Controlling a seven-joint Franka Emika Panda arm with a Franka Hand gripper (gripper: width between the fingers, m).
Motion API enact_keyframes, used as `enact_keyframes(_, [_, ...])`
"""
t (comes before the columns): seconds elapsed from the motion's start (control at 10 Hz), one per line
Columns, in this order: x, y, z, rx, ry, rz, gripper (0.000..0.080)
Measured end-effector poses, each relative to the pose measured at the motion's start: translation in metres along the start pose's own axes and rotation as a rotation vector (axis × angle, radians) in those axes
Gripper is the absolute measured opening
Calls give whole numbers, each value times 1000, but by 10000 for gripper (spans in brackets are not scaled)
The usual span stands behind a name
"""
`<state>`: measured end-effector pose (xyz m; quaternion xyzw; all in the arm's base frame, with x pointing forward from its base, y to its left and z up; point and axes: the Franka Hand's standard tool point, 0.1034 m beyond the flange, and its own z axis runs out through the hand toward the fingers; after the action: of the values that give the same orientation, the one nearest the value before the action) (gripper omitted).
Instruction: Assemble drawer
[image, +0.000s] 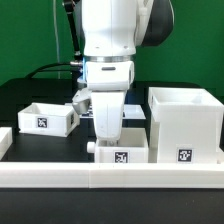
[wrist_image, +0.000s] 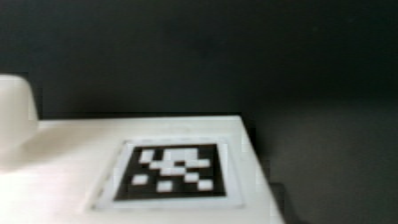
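I am at the tray stage of the drawer. The large housing (image: 185, 120) stands alone on the black tabletop (image: 40, 145) at the exterior view's right, and no tray is in it yet. Both trays are apart from it. The centre tray (image: 122, 152) sits just behind the long white rail (image: 110, 178), close beside the housing. The left tray (image: 45, 117) is well off toward the exterior view's left.

My end effector (image: 104, 128) is low over the near-left part of the centre tray, so I judge that tray to be the one in hand. Its fingertips are hidden by my own body and the tray wall. I cannot tell whether it is released or clenched on the wall.

The next move calls for a sure hold on that tray. Then it has to be lifted clear of the rail, turned to line up with the housing's mouth, and slid in squarely without catching an edge.

The housing shows an open rim on top, so its mouth seems to face up. Its tagged face looks toward the exterior camera.

The centre tray is open-topped and lies with its long axis along the rail. Its knob (image: 92, 147) points to the exterior view's left, away from the housing.

The left tray also sits open side up, with its long side across the exterior view.

In the wrist view a tag (wrist_image: 175, 172) on a flat white face fills the near field.
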<state>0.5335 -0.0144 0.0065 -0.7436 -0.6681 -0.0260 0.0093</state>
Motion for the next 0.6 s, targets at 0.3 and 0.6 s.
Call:
enact_keyframes(0.3, [3, 1, 0, -4, 1, 5, 42])
enact_keyframes(0.6, [1, 1, 0, -6, 1, 0, 42])
